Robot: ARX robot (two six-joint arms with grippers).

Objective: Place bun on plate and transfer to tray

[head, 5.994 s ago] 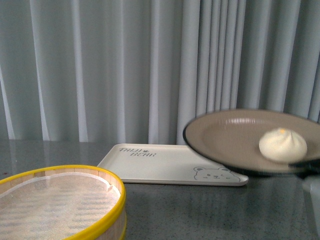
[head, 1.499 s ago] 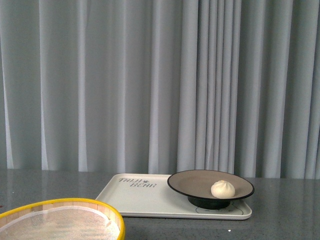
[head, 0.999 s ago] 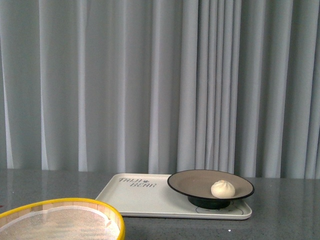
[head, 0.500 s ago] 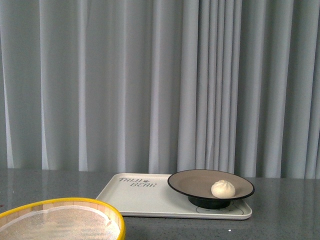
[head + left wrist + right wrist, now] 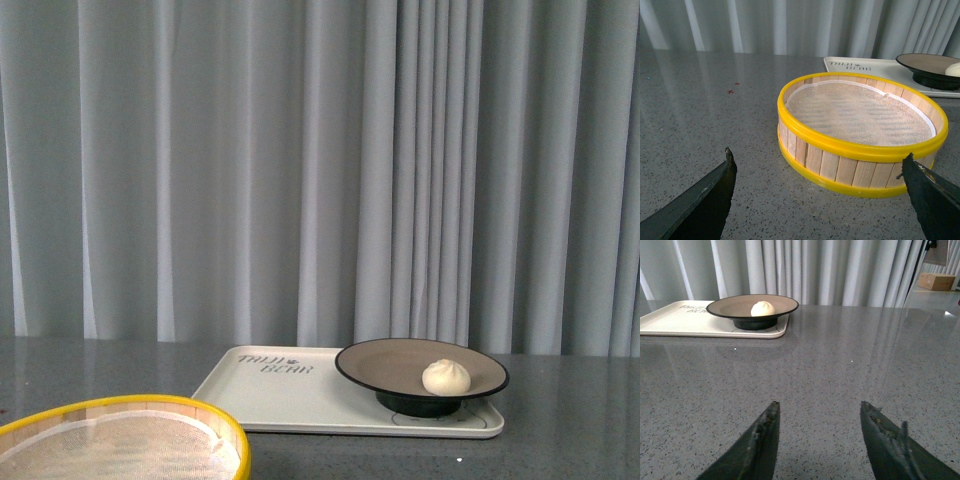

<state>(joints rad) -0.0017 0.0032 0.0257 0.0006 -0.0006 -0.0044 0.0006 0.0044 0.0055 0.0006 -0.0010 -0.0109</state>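
Bun point(image 5: 446, 377) resting inside the plate point(image 5: 380, 366), toward its right side, with the plate standing on the right end of the tray point(image 5: 270, 395), well apart from both arms. Left gripper point(image 5: 817, 187) spread wide and empty just in front of the yellow-rimmed steamer point(image 5: 860, 131); right gripper point(image 5: 817, 432) also spread and empty over bare grey table point(image 5: 850, 375). Likely soft, light and easily dented, so best cupped gently around the sides below the pleated top; plate probably stiff and slick, better pinched at the rim and kept level.
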